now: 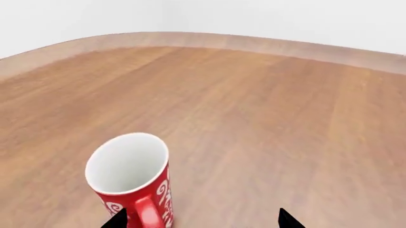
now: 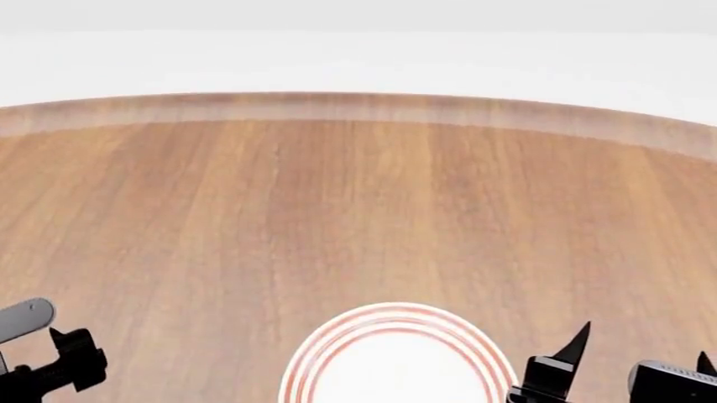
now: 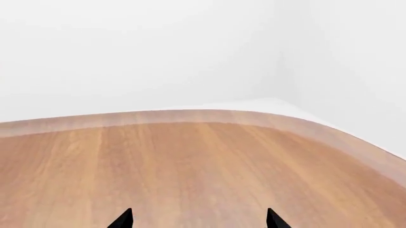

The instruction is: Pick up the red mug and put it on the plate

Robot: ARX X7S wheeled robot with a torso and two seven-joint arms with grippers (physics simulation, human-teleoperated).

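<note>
We see our left gripper (image 1: 201, 219) spread open, the red mug (image 1: 132, 178) upright beside 1 fingertip, not yet centred for grasping. The plate (image 2: 395, 357) waits between both arms; our right gripper (image 3: 198, 219) gapes empty.

The mug's (image 1: 131, 180) base and the plate's (image 2: 395, 357) near half are cut off by picture edges. Only the tips of both grippers' jaws show.
</note>
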